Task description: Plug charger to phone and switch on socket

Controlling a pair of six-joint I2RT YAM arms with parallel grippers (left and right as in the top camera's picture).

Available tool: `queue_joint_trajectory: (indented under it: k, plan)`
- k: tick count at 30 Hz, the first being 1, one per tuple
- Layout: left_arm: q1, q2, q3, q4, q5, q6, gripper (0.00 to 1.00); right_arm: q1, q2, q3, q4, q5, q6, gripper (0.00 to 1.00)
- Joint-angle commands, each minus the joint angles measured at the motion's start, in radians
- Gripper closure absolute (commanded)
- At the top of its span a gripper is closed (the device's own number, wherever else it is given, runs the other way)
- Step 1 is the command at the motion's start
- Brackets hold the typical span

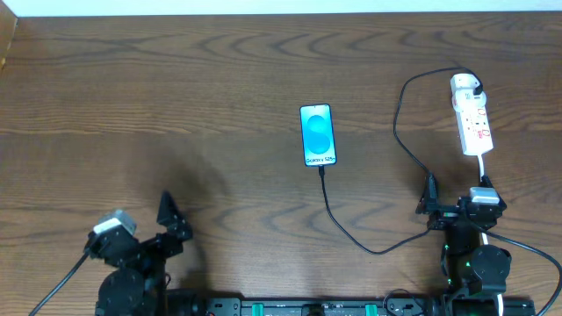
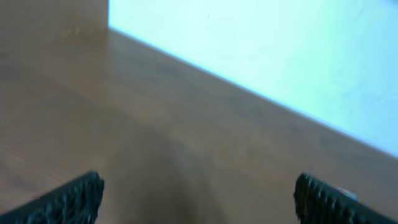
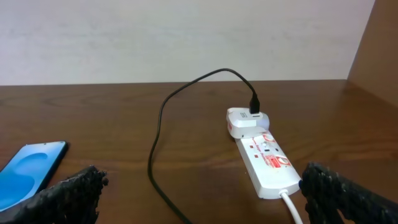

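A small rectangular smartphone with a black edge and a bright cyan-blue screen (image 1: 317,135) lies flat on the brown wood-grain bench (image 1: 176,105), near the middle. Its long axis runs near to far, and the end carrying the small text points toward the near side. A long thin black charger cable (image 1: 396,118) meets the phone's near short edge. From there it runs nearer and to the right, then curves away to the far right in a wide loop. Its other end enters a white adapter block (image 1: 464,85).

The adapter sits on the far end of a white elongated power strip with small red marks on its face (image 1: 475,123). The strip lies at the far right, well apart from the phone. Its long axis also runs near to far, with the near end tilted slightly to the right. A white cord (image 1: 484,167) leaves that near end. The position of the strip's switch cannot be made out.

In the right wrist view the right fingers (image 3: 74,196) are spread wide with nothing between them. They sit low over the bench just near of the strip (image 3: 267,163), with the phone (image 3: 31,171) off to the left. The left fingers (image 2: 74,199) are likewise spread wide and hold nothing, over bare bench at the near left.
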Motion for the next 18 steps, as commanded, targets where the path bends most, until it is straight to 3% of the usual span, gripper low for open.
queue_joint_trajectory:
  k: [1, 12, 18]
  plan:
    - [0.008, -0.011, -0.051, 0.096, 0.043, 0.006, 0.02, 0.008, -0.007, -0.002, -0.002, 0.005, -0.015, 0.01]
    - [0.008, -0.011, -0.240, 0.455, 0.069, 0.006, 0.02, 0.008, -0.007, -0.002, -0.002, 0.005, -0.015, 0.01]
    - [0.008, -0.011, -0.324, 0.541, 0.068, 0.011, 0.02, 0.008, -0.007, -0.002, -0.002, 0.005, -0.015, 0.01]
